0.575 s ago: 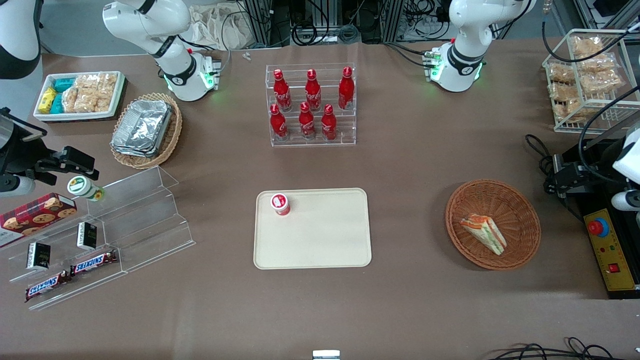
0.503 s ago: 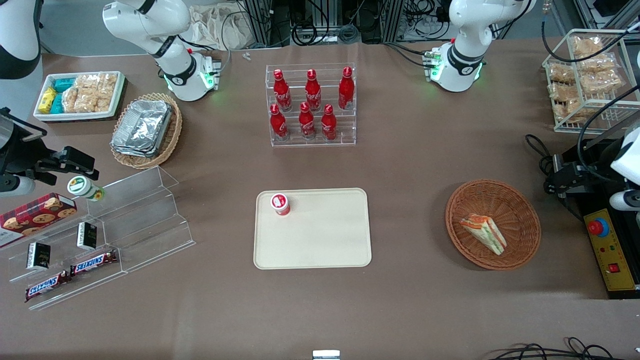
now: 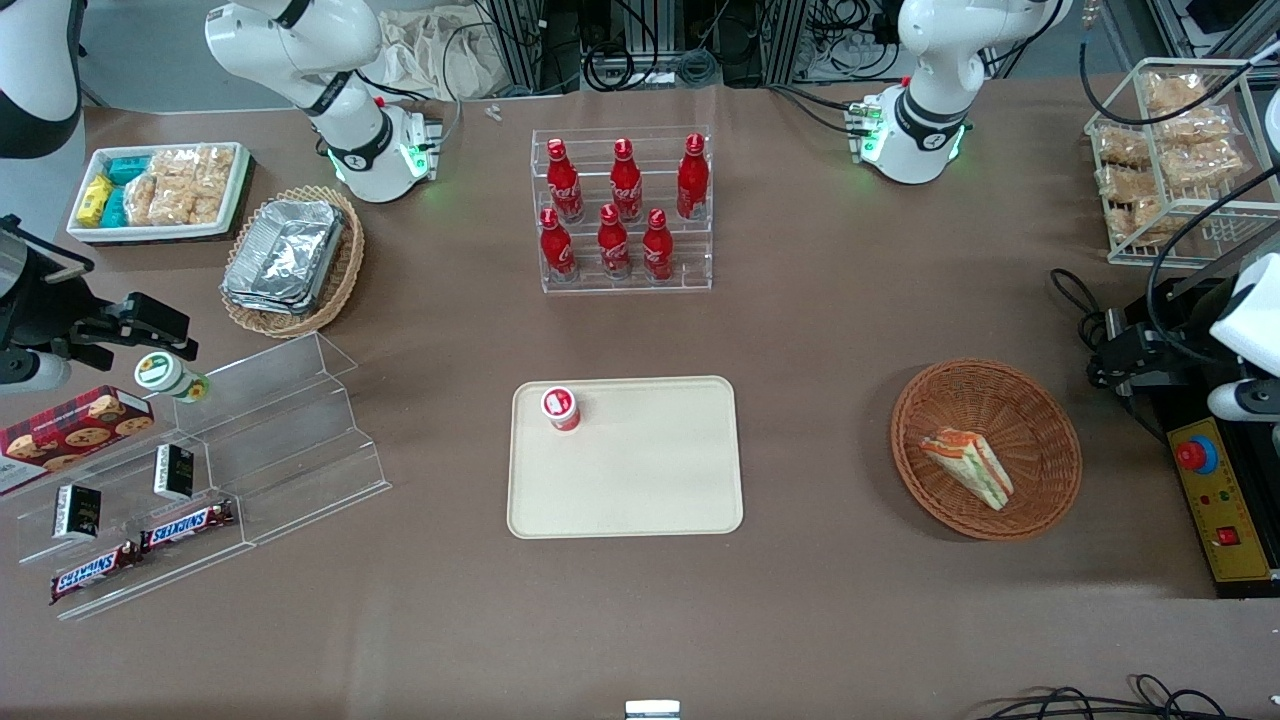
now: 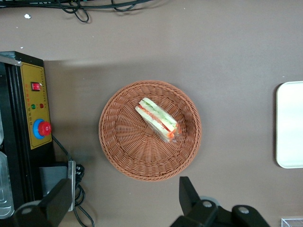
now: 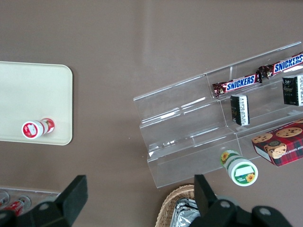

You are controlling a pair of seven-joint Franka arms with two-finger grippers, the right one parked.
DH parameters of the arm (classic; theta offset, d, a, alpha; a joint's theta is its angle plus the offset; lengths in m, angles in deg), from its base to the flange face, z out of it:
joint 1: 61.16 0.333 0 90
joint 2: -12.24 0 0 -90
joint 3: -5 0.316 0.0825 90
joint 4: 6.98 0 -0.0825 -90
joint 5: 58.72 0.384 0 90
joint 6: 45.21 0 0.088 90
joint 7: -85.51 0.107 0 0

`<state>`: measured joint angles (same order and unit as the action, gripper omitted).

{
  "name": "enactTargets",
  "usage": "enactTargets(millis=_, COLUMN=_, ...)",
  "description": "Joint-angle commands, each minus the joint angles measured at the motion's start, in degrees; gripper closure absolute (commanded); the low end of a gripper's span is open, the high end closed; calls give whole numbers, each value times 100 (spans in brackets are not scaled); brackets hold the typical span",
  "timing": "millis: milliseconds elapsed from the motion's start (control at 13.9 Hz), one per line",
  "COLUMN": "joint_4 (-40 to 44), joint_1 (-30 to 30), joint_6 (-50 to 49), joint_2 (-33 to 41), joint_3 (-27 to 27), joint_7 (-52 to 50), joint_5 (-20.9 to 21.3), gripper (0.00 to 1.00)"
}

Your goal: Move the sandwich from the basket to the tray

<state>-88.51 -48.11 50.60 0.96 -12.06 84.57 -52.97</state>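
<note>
light: bright, even | shadows: soft | focus: sharp, perhaps slight edge distortion

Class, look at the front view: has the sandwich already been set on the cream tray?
No: the sandwich lies in the basket, while the tray holds only a small red cup; the gripper is open.

**Open worktop between basket and tray**

Bare worktop (image 3: 820, 440) separates the basket (image 3: 1040, 400) from the tray (image 3: 650, 500). On the tray only a small red cup (image 3: 561, 408) stands, at one corner. The hand (image 4: 125, 203), fingers spread, hovers above the basket's rim, by the control box (image 3: 1220, 500).
</note>
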Motion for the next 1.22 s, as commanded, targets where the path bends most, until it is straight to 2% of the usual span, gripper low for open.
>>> enactTargets(millis=0, joint_4=-29, joint_1=-22, joint_6=-71, joint_2=-23, joint_3=-87, joint_7=14, joint_5=66, gripper=0)
enactTargets(millis=503, joint_4=-134, joint_1=-13, joint_6=-54, joint_2=-102, joint_3=-96, joint_7=-38, joint_5=5, gripper=0)
enactTargets(millis=863, joint_4=-1196, joint_1=-13, joint_6=675, joint_2=126, joint_3=-114, joint_7=-249, joint_5=-21, gripper=0)
enactTargets(millis=1150, joint_4=-1707, joint_1=48, joint_6=1184, joint_2=30, joint_3=-105, joint_7=-371, joint_5=-48, gripper=0)
